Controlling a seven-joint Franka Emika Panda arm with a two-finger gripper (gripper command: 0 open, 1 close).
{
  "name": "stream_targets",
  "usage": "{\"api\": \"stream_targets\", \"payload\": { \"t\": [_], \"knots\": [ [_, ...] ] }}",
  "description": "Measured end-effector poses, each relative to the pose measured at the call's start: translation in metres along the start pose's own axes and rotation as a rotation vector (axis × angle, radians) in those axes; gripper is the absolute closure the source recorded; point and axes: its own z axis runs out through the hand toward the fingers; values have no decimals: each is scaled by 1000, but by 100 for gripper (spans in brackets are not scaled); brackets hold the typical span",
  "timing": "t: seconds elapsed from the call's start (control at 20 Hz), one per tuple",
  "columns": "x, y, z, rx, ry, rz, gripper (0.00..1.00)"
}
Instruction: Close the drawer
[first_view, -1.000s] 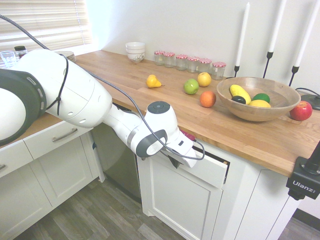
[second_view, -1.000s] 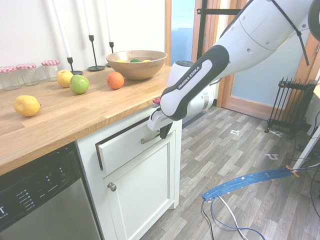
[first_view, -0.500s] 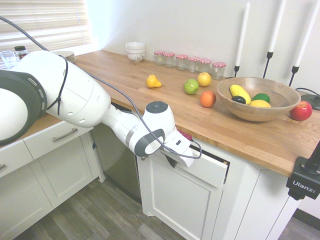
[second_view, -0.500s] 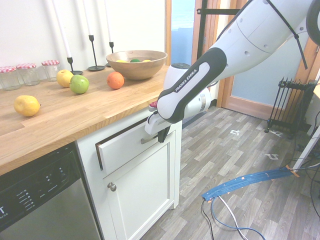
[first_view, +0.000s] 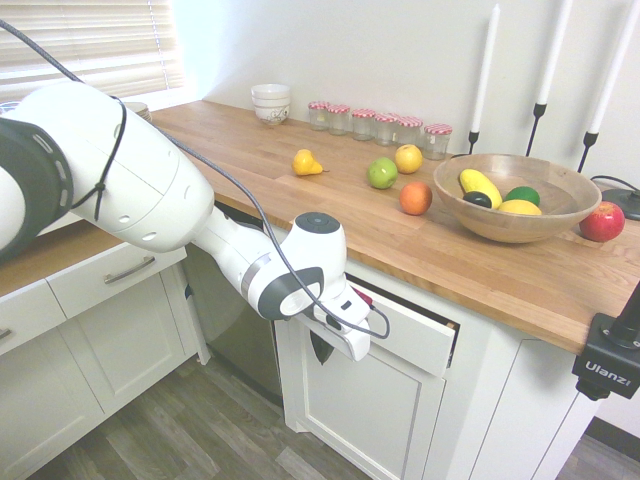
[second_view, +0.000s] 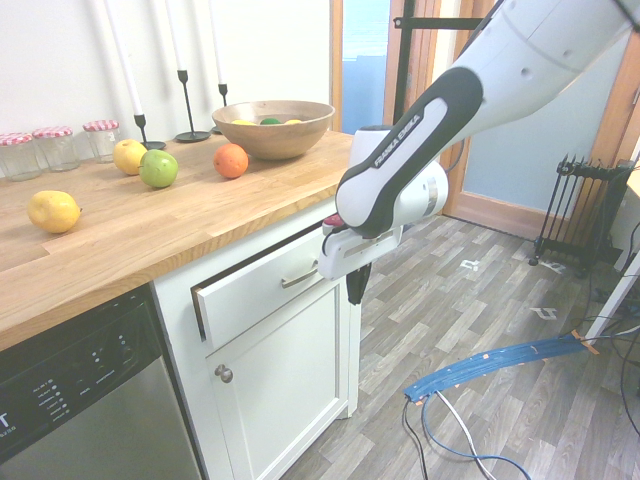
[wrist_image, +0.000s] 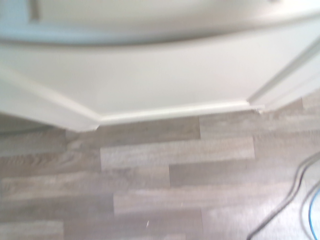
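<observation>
Crowning the ajar drawer (second_view: 262, 294): a worktop (second_view: 190, 215) (fruit (second_view: 158, 169), bowl (second_view: 275, 130) aboard).

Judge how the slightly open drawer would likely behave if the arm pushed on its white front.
The drawer would probably slide straight in without tipping, since the cabinet frames it. Its flat front looks stiff, so it should hardly flex. Only a narrow gap shows behind the front, so the travel left is likely short.

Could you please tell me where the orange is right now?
In the first exterior view, the orange sits on the wooden counter, just left of the wooden bowl.
</observation>
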Motion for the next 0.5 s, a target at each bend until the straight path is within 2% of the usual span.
{"api": "stream_targets", "payload": {
  "t": [0.25, 0.5],
  "knots": [
    [-38, 35, -49, -37, -56, -11, 0],
    [-84, 75, -98, -51, -55, -32, 0]
  ]
}}
